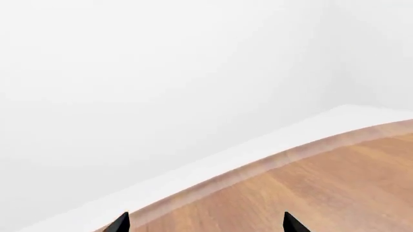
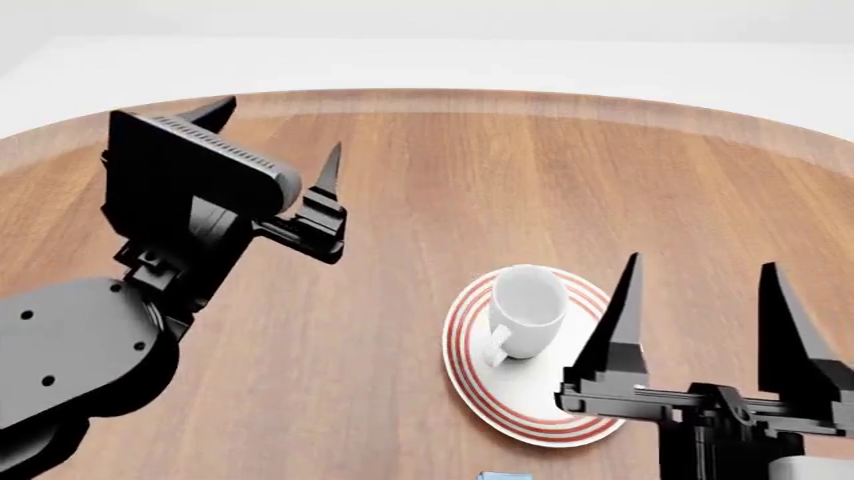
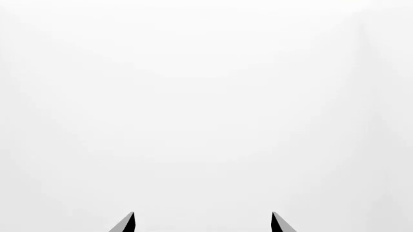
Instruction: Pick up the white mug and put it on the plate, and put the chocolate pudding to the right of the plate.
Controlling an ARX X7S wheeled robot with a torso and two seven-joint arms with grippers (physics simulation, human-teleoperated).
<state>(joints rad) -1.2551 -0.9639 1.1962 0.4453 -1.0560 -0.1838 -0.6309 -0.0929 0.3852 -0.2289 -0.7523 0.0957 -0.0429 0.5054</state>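
The white mug (image 2: 523, 312) stands on the plate (image 2: 534, 425), a round white plate with red rings, its handle turned toward me and to the left. My right gripper (image 2: 701, 265) hangs open just right of the mug, above the plate's right rim, holding nothing. The right wrist view has only blank white between the fingertips (image 3: 129, 221) of the right gripper (image 3: 202, 222). My left gripper (image 2: 278, 125) is raised at far left, open and empty. In the left wrist view the left gripper (image 1: 206, 223) faces bare wood. A light blue sliver at the bottom edge is the chocolate pudding (image 2: 503, 476).
The round wooden table (image 2: 441, 180) has a curved far edge (image 1: 271, 162) with white floor beyond it. My left arm (image 2: 94, 340) takes up the near left. A pale grey part (image 2: 814, 468) sits at the bottom right corner.
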